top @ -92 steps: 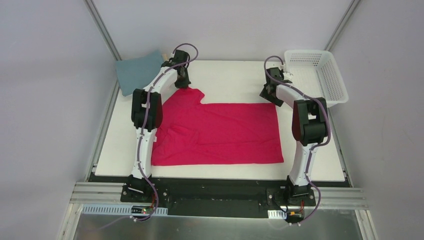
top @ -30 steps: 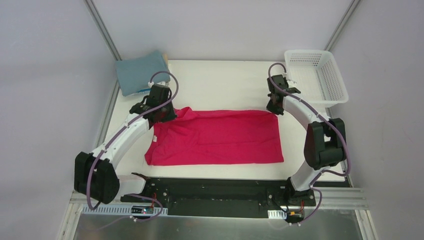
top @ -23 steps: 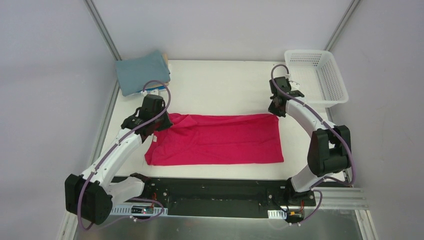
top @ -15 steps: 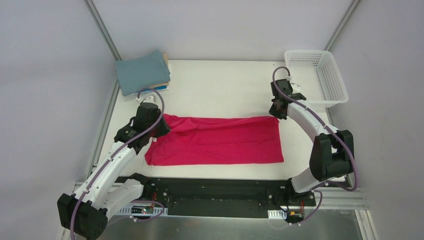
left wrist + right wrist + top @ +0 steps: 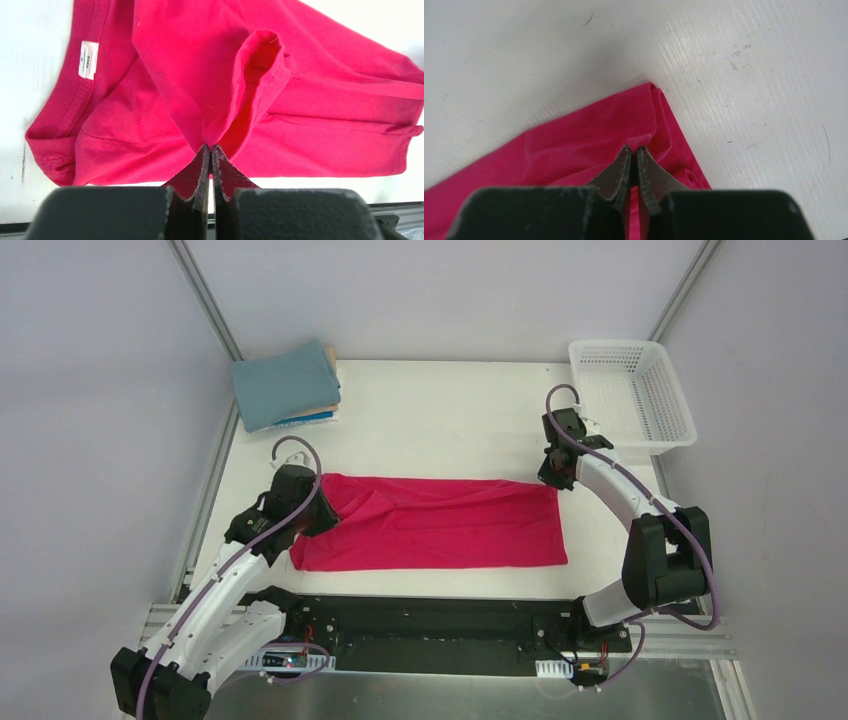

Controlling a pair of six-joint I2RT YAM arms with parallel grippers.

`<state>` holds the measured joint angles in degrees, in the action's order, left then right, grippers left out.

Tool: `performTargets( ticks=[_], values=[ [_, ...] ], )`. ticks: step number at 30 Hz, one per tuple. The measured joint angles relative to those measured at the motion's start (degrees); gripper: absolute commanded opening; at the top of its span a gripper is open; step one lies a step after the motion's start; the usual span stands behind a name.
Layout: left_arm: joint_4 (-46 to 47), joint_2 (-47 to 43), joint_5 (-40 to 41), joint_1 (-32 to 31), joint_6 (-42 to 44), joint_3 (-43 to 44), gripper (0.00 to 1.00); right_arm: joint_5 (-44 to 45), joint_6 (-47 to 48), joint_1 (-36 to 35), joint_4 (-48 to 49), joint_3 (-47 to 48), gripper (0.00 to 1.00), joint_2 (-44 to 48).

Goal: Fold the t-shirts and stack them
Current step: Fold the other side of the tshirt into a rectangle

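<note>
Left gripper point(image 5: 322, 506): from overhead, clamped onto the left end of the pink shirt point(image 5: 440, 535), on the sleeve folded in over it.
Right gripper point(image 5: 553, 478): pinched shut on the shirt's far right corner.
Shirt, overhead: a long band flat on the table point(image 5: 440, 410), running left to right from one gripper to the other, with its near edge close to the arm bases.
Folded pile point(image 5: 285, 388): at the far left corner, well apart from the pink shirt. The basket point(image 5: 632, 390) sits far right.
Left wrist view: jaws closed on a raised ridge of pink cloth. The collar and its white label point(image 5: 88, 60) lie flat to the left.
Right wrist view: jaws closed on the corner's edge, with bare table beyond.
Next move, my guess: both grippers open and let go of the shirt.
</note>
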<state>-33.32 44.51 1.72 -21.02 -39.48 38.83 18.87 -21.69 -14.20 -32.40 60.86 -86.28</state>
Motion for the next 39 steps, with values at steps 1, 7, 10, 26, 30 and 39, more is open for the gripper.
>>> performTargets(
  ticks=[1,7,10,26,30,39],
  values=[
    [-0.02,0.24,-0.11,0.0,-0.28,-0.46,0.0,-0.15,-0.09,0.0,0.09,-0.46,0.11,0.15],
    [-0.52,1.62,-0.17,0.0,-2.75,-5.03,0.18,-0.28,-1.11,-0.02,-0.04,-2.64,0.33,0.31],
    [-1.16,1.68,-0.17,0.0,-4.22,-6.12,0.45,0.33,-2.25,-0.17,-0.02,-3.41,0.57,0.35],
    [1.29,8.04,-3.06,-0.83,-2.25,3.52,0.99,7.41,-5.86,-0.74,-5.22,-9.33,0.99,22.64],
    [6.12,20.83,-3.37,-1.16,0.76,8.83,0.99,-0.76,-3.85,-0.76,-0.44,-14.25,0.99,28.04],
    [11.5,35.5,-5.92,-2.08,3.15,10.67,0.99,-6.88,-1.62,-0.85,1.29,-15.5,0.99,30.6]
  ],
)
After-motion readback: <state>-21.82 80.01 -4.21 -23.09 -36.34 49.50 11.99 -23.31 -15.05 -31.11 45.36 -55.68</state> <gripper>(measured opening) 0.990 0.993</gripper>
